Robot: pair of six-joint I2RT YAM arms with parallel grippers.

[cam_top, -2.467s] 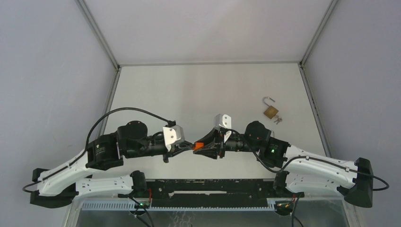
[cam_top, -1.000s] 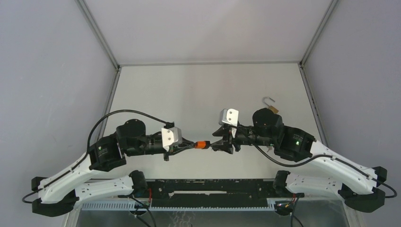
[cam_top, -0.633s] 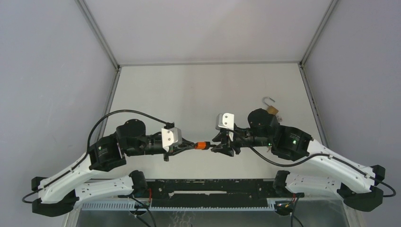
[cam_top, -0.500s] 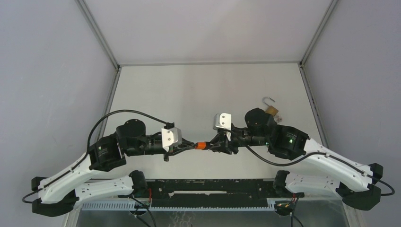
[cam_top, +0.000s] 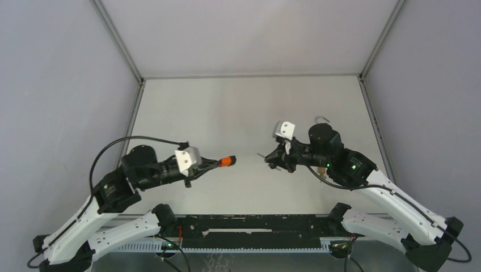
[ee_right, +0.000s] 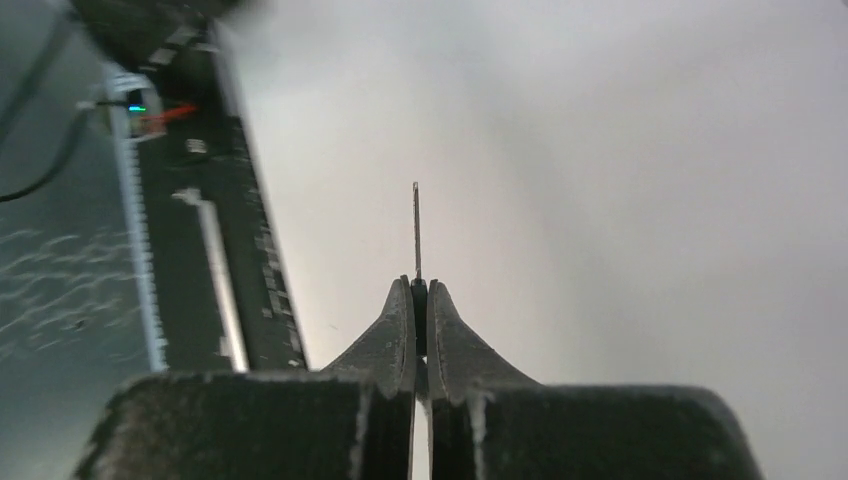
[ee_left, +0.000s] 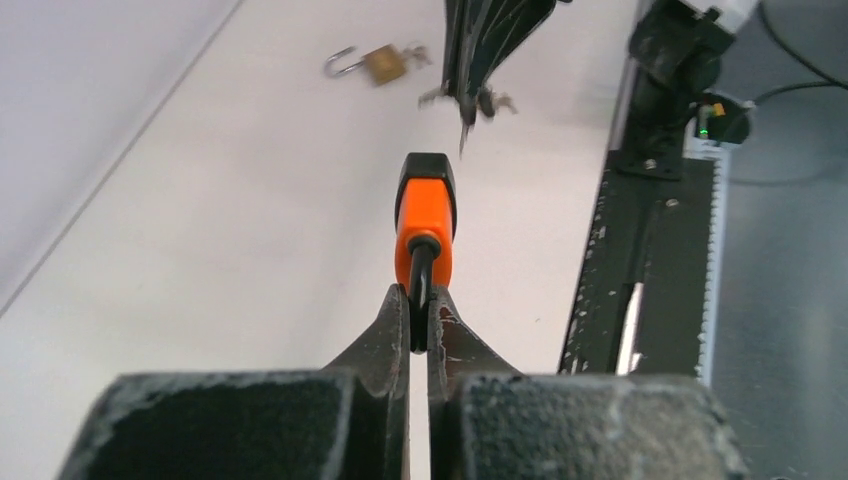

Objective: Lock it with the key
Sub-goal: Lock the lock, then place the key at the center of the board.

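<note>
From above, your grippers met at the orange piece (cam_top: 227, 161) half a second ago; now they stand apart. The left gripper (cam_top: 217, 163) clamps that piece and the right gripper (cam_top: 272, 158) pinches the key (cam_top: 262, 154). The open padlock (cam_top: 322, 119) lies on the table (cam_top: 227, 107), half hidden behind the right arm (cam_top: 351, 167). Left wrist view: jaws tight on the orange piece. Right wrist view: jaws closed on the key, seen edge-on.

orange padlock (cam_top: 227, 161) in left claw (cam_top: 219, 163)
</note>
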